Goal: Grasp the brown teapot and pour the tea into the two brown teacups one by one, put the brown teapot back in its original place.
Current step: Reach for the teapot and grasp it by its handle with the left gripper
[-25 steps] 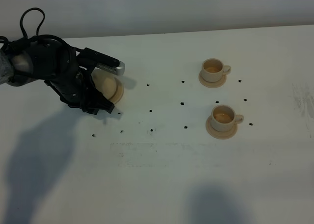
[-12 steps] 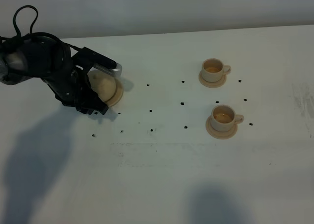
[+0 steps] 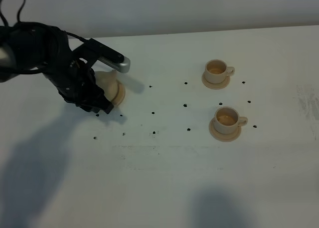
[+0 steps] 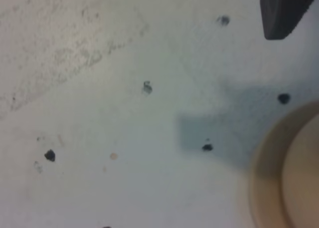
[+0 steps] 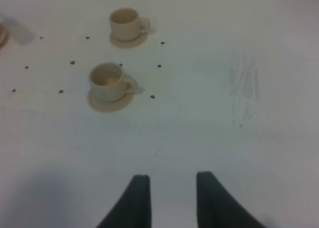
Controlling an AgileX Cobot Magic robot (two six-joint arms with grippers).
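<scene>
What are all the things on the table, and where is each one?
Teapot: one, beige-tan, left side of the table, mostly hidden behind the left arm.
Big saucer: one, beige-tan, under the teapot.
Teacups: two, beige-tan, right of the middle, one farther back and one nearer, both with brownish tea inside.
Small saucers: two, beige-tan, one under each teacup.
Table: one, white, with small dark dots.
Left gripper: one, black, around the teapot.
Right gripper: one, black, above bare table, away from the teacups.

left arm (image 3: 55,63) crowding the teapot (image 3: 110,86), two teacups (image 3: 217,71) apart, bare table (image 3: 164,178) between
</scene>
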